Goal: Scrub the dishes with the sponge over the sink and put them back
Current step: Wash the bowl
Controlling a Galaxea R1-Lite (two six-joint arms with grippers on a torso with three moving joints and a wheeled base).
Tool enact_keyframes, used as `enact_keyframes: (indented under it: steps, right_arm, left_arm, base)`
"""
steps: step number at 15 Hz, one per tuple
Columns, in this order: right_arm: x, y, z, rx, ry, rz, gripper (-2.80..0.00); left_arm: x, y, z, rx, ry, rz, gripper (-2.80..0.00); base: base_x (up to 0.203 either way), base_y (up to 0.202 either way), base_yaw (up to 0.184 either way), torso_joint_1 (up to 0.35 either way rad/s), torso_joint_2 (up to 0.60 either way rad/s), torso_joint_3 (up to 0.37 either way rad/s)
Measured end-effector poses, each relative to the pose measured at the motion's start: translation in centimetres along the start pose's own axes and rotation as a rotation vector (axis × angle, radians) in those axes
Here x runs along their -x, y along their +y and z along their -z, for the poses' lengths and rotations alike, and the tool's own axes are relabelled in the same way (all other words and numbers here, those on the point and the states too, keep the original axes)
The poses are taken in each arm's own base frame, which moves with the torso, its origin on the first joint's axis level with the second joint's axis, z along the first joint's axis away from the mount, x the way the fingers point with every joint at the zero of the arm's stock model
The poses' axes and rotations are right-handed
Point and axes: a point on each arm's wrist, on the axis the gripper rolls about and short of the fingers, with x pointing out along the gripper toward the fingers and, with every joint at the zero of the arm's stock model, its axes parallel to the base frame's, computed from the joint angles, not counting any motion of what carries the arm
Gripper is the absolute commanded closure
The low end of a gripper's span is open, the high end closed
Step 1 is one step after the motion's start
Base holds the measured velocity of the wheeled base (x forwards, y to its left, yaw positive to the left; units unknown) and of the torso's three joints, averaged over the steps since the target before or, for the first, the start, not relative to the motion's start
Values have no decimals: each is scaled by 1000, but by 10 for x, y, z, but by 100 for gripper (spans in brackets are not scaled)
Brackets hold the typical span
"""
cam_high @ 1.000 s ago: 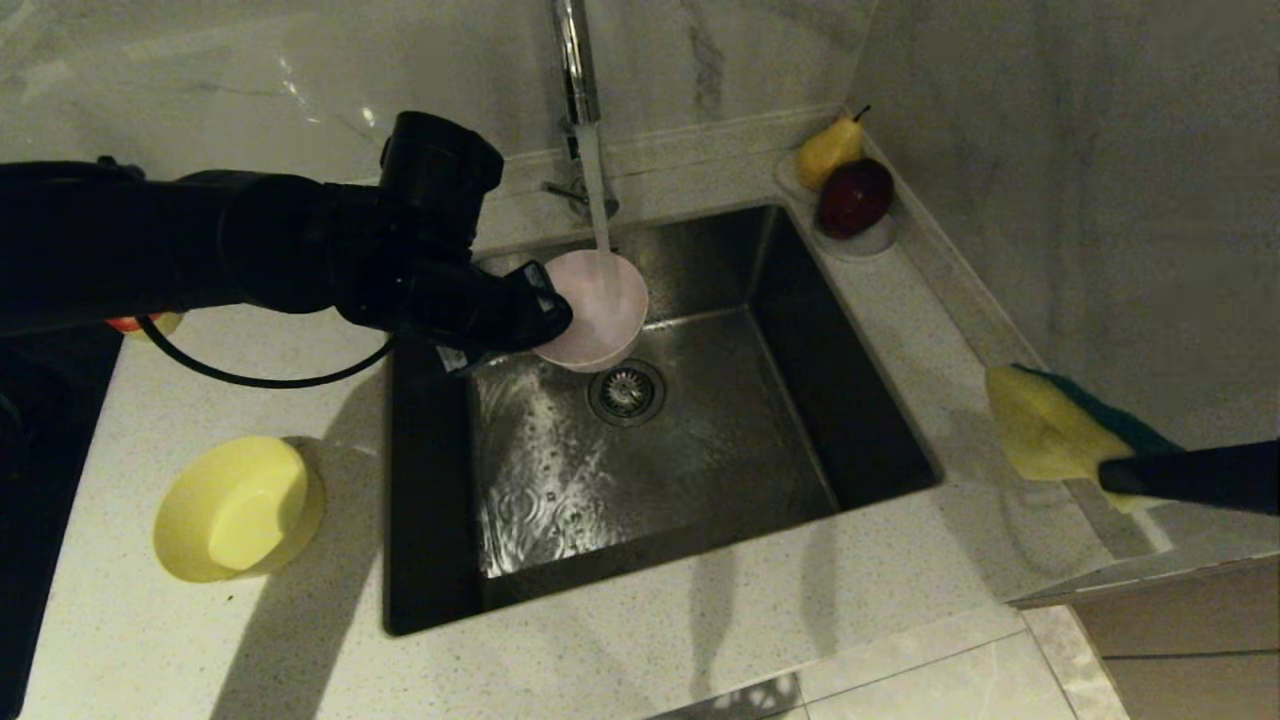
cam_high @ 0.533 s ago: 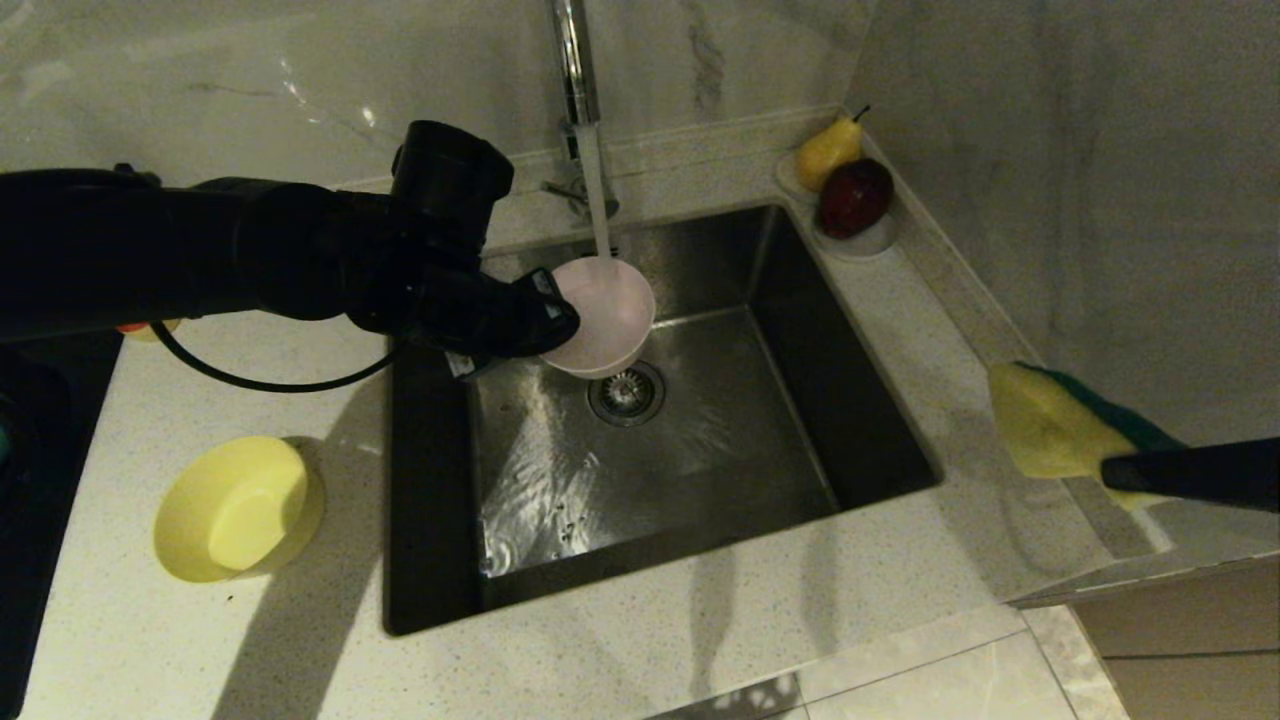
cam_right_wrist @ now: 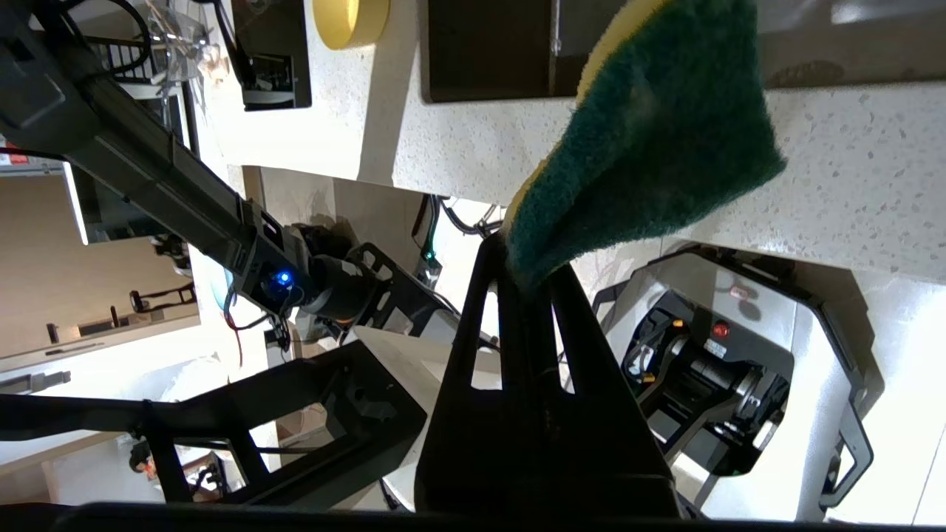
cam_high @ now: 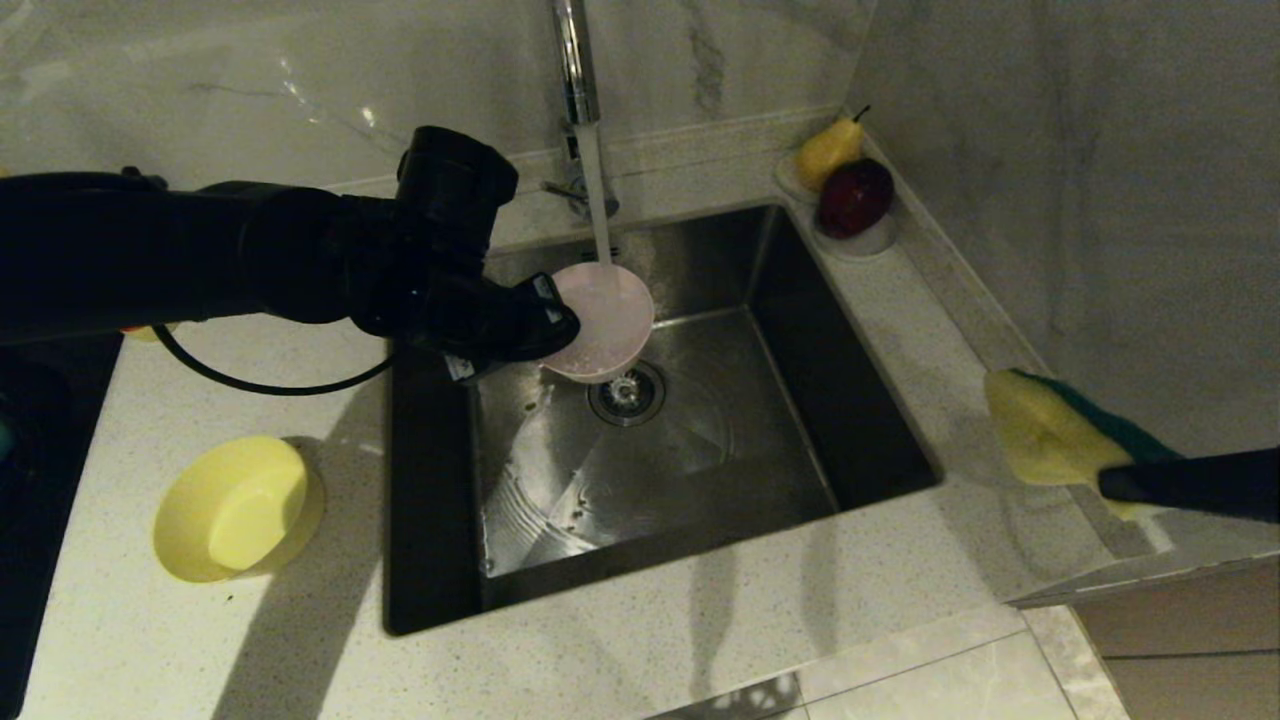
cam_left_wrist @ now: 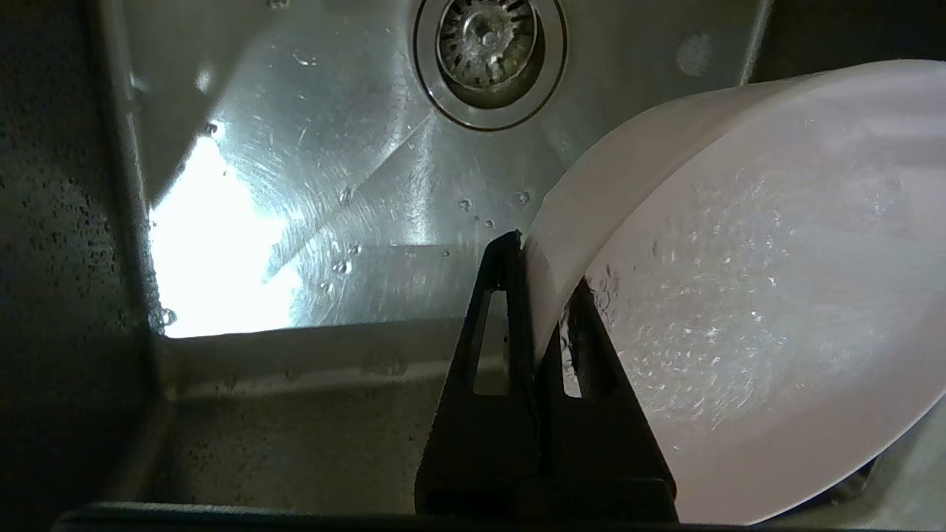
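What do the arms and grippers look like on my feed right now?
Both are matte black. The left arm is bulky, with a round wrist housing and a black cable looping below. The left gripper and right gripper have flat tapered fingers with slotted cut-outs. Only a slim bar of the right arm shows.

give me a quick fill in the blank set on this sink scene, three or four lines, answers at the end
1. The left gripper pinches the rim of the ____ bowl under the tap's running water.
2. The right gripper holds the ____ off to the right of the sink.
3. The yellow bowl sits on the counter to the ____ of the sink.
4. In the far corner, a pear lies beside a dark red ____.

Missing words: pink; sponge; left; apple
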Motion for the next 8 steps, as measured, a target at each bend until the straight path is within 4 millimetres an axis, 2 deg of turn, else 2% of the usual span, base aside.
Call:
enact_keyframes:
  steps: [8]
  right_arm:
    - [1,-2,4,-4,7,4,0]
  left_arm:
    - [4,-2,12,-24,0,-34,0]
  base:
    - [0,0,0,0,0,0]
